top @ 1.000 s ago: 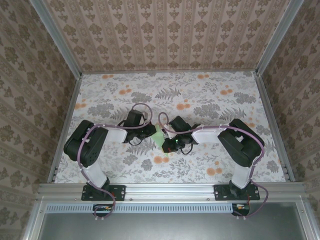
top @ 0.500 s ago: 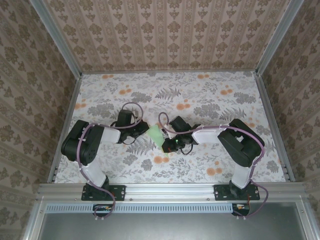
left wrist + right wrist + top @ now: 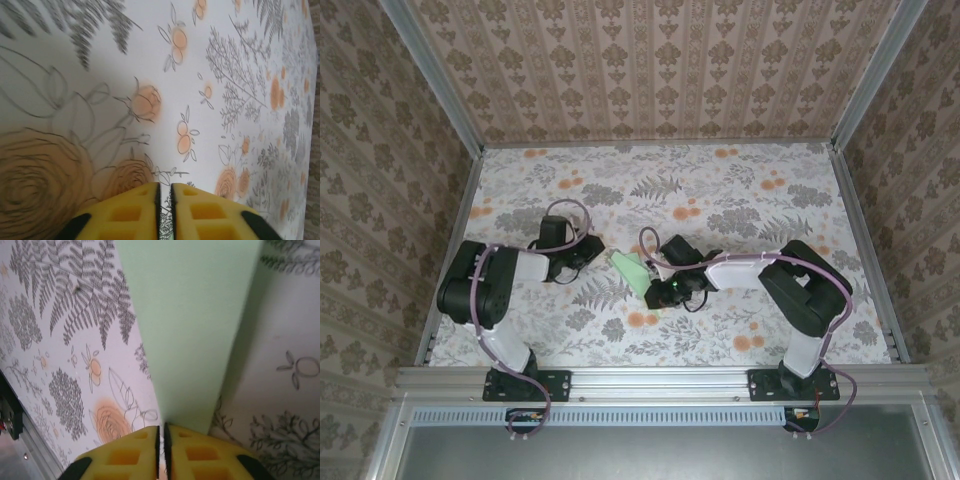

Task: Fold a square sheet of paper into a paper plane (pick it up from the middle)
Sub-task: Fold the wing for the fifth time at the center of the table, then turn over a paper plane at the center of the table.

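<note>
**Right pincer** (image 3: pixel 162 432): the yellow fingers (image 3: pixel 125 455) are standing a thin slit apart. The near end of the paper (image 3: pixel 190 330) is meeting the fingertips at that slit. I cannot tell whether the pincer is pinching it.

**Paper**: a pale green folded band, plain and unmarked. In the right wrist view it is running straight away from the fingertips, widening toward its far end. It is casting a shadow on the print to its right, so that side is sitting raised. In the top view its long axis is lying on a diagonal, with one end pointing far-left toward the left pincer and the other pointing near-right into the right pincer. It is lying near the middle of the worktop (image 3: pixel 740 190), between the two pincers.

**Left pincer** (image 3: pixel 165 197): the yellow fingers are standing parted by a narrow gap and are holding nothing. In its own view it is hanging low over bare floral print. In the top view it is sitting near the paper's far-left end.

**Arms**: the left arm (image 3: pixel 480 290) and right arm (image 3: pixel 800 285) are reaching inward from the near corners, with both wrists low over the worktop.
</note>
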`<state>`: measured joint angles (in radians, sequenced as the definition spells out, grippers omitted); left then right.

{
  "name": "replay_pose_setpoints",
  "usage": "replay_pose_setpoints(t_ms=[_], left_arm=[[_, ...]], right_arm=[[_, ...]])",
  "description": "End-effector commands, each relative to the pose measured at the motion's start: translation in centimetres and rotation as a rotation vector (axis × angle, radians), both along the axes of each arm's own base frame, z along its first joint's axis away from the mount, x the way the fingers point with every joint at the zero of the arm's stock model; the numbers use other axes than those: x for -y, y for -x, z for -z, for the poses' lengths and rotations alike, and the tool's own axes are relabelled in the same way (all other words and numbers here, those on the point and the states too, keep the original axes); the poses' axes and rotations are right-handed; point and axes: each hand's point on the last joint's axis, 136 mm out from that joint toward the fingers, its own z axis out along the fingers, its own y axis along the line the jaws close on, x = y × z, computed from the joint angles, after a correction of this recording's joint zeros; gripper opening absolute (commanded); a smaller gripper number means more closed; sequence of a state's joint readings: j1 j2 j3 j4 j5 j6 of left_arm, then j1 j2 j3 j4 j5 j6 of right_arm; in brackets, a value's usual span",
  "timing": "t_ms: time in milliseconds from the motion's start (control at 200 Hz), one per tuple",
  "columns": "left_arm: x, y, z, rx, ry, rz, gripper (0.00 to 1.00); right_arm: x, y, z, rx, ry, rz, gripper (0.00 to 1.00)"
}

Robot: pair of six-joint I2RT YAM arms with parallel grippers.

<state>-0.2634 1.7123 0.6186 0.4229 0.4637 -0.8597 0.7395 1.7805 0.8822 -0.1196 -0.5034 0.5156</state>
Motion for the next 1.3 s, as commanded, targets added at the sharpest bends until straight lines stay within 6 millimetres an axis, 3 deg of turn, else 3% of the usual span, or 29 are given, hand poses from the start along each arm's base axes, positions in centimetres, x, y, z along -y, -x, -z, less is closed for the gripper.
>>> replay_pose_setpoints(t_ms=[0, 140, 250, 405, 550, 705, 935, 1295], left_arm=[[-3.3, 0.0, 0.2, -0.029, -0.133, -0.085, 0.24], [-3.8, 0.7, -1.9, -0.034, -0.161, -0.102, 0.36], [-3.7, 1.9, -3.1, -0.048, -0.222, -0.084, 0.46], [-2.7, 3.9, -4.7, -0.066, -0.343, -0.04, 0.62], [-1.4, 6.1, -5.1, -0.117, -0.492, 0.007, 0.88], [1.4, 7.4, -5.2, -0.122, -0.569, 0.061, 0.99], [4.8, 9.5, -4.9, -0.162, -0.793, 0.132, 1.0], [8.6, 10.8, -2.5, -0.256, -0.9, 0.191, 0.92]], right_arm=[[-0.6, -1.0, -3.4, 0.028, -0.008, 0.049, 0.23], [-0.5, -3.4, -8.5, 0.145, -0.043, 0.119, 0.37], [1.8, -4.7, -9.8, 0.187, -0.027, 0.205, 0.48], [6.8, -6.9, -9.3, 0.237, 0.044, 0.332, 0.66], [11.0, -8.6, -7.8, 0.245, 0.105, 0.434, 0.76], [14.3, -10.1, -6.5, 0.251, 0.137, 0.53, 0.83], [17.0, -10.0, -4.7, 0.235, 0.154, 0.634, 0.99], [17.6, -9.7, -3.5, 0.181, 0.147, 0.662, 1.0]])
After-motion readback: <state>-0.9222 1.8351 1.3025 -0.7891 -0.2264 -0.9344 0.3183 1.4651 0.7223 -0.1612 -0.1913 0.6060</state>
